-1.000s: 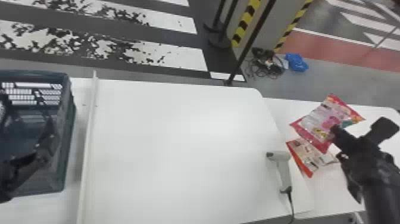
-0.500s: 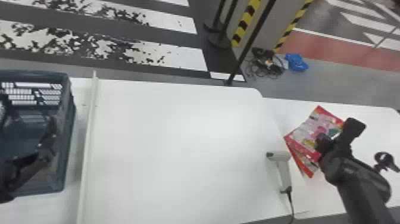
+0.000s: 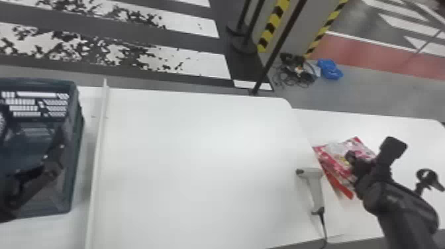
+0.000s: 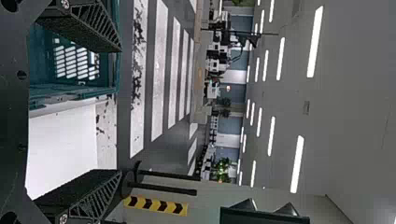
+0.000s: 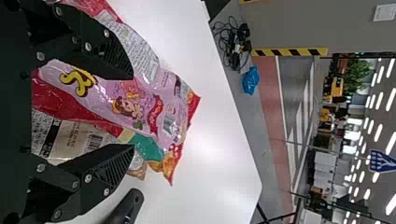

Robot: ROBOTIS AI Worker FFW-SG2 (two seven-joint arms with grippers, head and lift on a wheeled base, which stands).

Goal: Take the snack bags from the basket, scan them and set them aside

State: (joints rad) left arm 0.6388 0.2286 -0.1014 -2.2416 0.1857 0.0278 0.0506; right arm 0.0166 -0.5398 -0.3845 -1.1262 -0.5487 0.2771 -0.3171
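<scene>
My right gripper (image 3: 357,162) is over the pink snack bag (image 3: 341,154) on the right-hand table, with a red-edged bag (image 3: 344,190) partly beneath it. In the right wrist view, the open fingers of my right gripper (image 5: 133,112) stand wide apart. The pink bag (image 5: 135,105) lies between and beyond them, overlapping a beige and red bag (image 5: 74,137). My left gripper (image 3: 54,155) stays at the basket (image 3: 76,132) on the far left. Its fingers are apart in the left wrist view, where the left gripper (image 4: 120,112) has nothing between them.
The grey scanner (image 3: 314,188) lies near the white table's right edge, left of the bags, its cable running to the front. A raised white strip (image 3: 97,159) separates the basket from the middle tabletop. A black pole (image 3: 278,49) stands behind the table.
The pink bag has come left and nearer, over the other bag, and lies lower. My right gripper moved left with it and the forearm swung round. The left arm has kept still.
</scene>
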